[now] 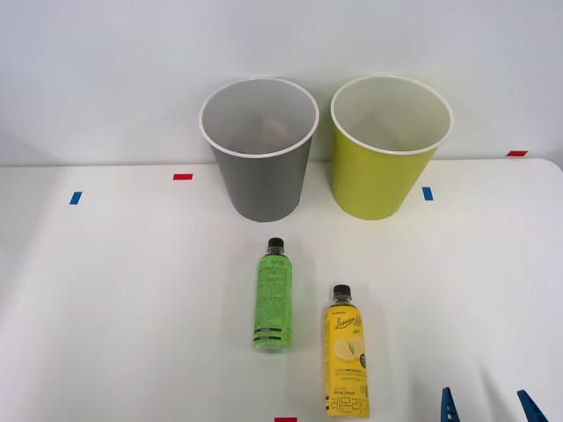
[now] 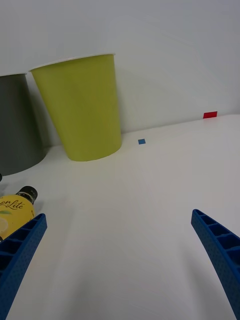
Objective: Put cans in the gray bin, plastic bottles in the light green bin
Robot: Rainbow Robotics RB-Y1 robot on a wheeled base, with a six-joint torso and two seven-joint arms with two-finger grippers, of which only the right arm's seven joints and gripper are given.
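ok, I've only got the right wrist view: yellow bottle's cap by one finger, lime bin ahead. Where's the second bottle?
Observer: The green bottle lies flat on the table, on the robot's left of the yellow bottle and nearer the bins.
Operator: Which way do they point?
Observer: Both caps point toward the bins, the green one's at the gray bin.
Operator: Anything in the gray bin?
Observer: Something brownish shows faintly inside; I cannot tell what it is.
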